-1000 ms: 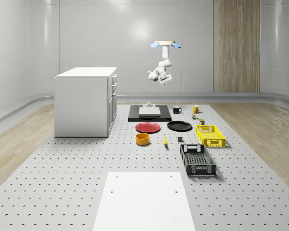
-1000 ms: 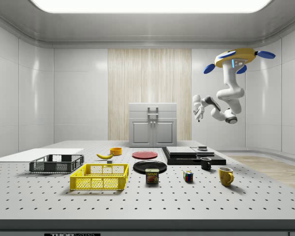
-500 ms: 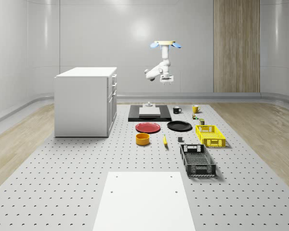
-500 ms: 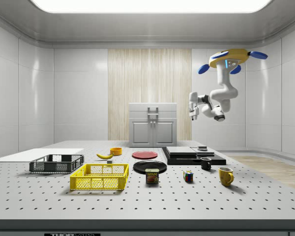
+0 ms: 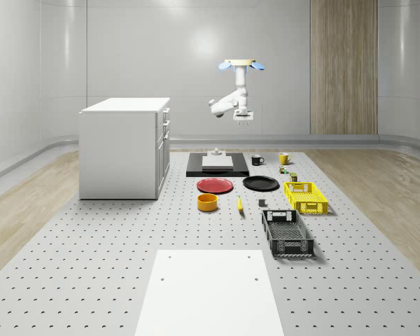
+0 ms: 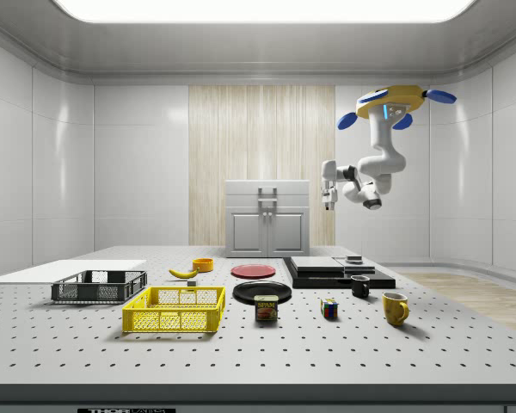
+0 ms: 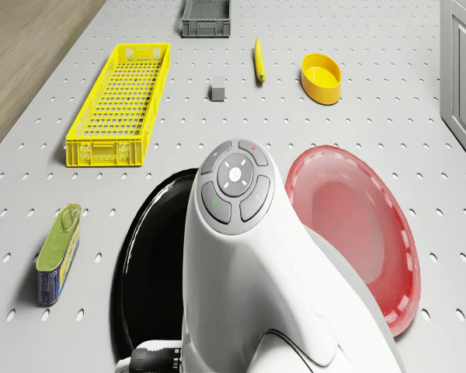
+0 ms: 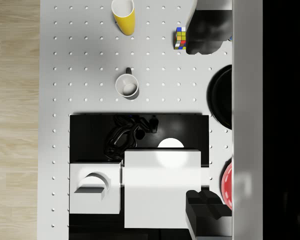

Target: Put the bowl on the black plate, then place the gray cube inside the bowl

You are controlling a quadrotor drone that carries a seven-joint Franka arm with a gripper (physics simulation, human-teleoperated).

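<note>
Pegboard table (image 5: 91, 266) holds empty yellow bowl (image 5: 208, 202); hovering drone's (image 5: 242, 65) tool (image 5: 243, 120) state unclear.

Pale gray walls (image 5: 126, 56), wood panel (image 5: 343, 66), white cabinet (image 5: 124, 147).

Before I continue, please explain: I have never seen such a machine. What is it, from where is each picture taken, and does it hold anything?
It is a simulated flying drone carrying a white jointed arm that ends in a hand. It hovers high above the perforated grey table, over the black slab. One picture looks over the whole room, one from the side, one from the drone's body, one from the wrist. On the table lie a round yellow bowl, a flat black plate, a red plate, a small gray cube and a yellow mesh basket. Nothing is held.
</note>
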